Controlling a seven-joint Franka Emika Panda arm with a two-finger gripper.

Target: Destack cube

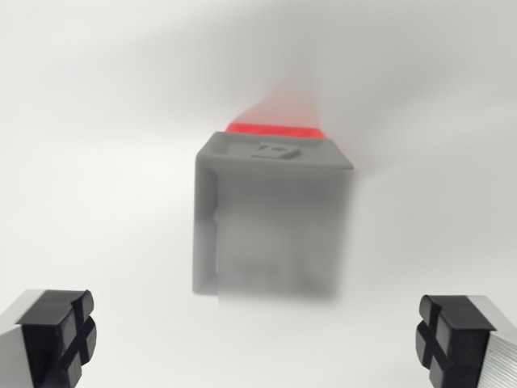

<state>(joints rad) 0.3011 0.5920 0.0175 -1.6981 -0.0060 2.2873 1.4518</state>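
Gripper (258,339) fingers (58,335) are spread wide, empty; beyond them, grey cube (275,226) sits on red cube (276,128).

Desk (97,162): plain white surface, fills the frame; no edges or corners visible. Above it, near frame centre: one grey cube (271,222), blurred, embossed mark on top face. A red cube (275,128) shows beneath it, past its far edge; its contact with the desk is hidden.
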